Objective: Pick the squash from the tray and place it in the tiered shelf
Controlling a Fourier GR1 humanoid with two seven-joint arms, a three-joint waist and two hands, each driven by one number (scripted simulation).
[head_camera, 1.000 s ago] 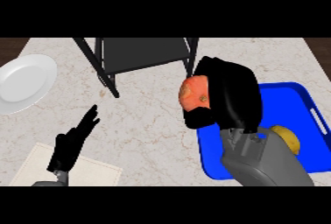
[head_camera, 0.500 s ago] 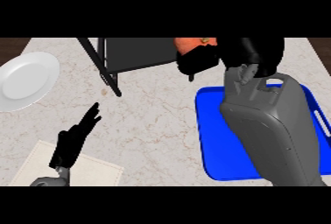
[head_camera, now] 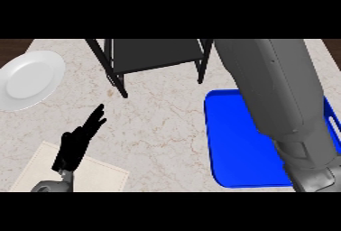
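Right forearm [head_camera: 279,90] crosses the tray [head_camera: 233,144] toward the tiered shelf [head_camera: 156,54], presumably to deposit; right hand is out of frame, state indeterminable. Left hand [head_camera: 73,146] rests, fingers straight.

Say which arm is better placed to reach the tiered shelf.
Right. The right forearm reaches over the blue tray to beside the tiered shelf, hand out of view; the left hand rests open at lower left.

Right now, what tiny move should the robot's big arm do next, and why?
Probably shift the right forearm a little left, toward the shelf. The forearm lies across the tray and runs out of view just right of the shelf, so its hand and the squash don't show; that's my guess.
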